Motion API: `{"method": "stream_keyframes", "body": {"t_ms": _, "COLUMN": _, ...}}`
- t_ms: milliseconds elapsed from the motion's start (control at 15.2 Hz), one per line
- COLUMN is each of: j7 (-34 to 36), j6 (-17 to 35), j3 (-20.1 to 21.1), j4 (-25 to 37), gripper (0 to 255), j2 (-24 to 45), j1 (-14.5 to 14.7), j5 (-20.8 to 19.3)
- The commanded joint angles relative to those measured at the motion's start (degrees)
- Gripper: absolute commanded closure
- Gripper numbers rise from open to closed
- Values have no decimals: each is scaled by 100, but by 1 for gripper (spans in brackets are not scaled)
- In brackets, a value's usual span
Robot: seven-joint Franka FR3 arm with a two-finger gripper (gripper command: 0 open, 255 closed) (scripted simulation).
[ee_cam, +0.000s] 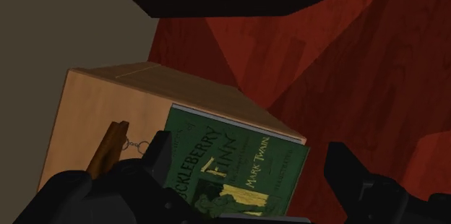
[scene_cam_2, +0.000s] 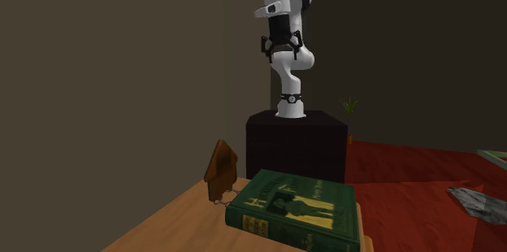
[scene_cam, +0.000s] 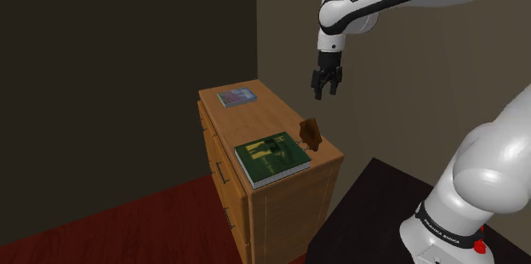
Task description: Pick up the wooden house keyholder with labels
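We look into a dim room that holds a light wooden dresser with drawers down its front. Behind the dresser, two dull grey-brown walls meet in a corner (the wall left of the dresser in the shoulder view is the darker). A dark red plank floor spreads out from the dresser's foot. Well beyond the dresser we make out a small green plant.
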Motion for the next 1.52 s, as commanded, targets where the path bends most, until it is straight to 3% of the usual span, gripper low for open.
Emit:
{"method": "stream_keyframes", "body": {"t_ms": 0, "j7": -62, "j6": 74, "j3": -75, "j4": 285, "gripper": 0, "j2": 476, "j1": -42, "j5": 40}}
{"method": "stream_keyframes", "body": {"t_ms": 858, "j7": -443, "j6": -62, "j3": -366, "j4": 2744, "gripper": 0, "j2": 3573, "j1": -589, "j5": 455}}
{"method": "stream_keyframes", "body": {"t_ms": 1452, "j7": -419, "j6": -862, "j3": -366, "j4": 5459, "gripper": 0, "j2": 5963, "j1": -1243, "j5": 678}}
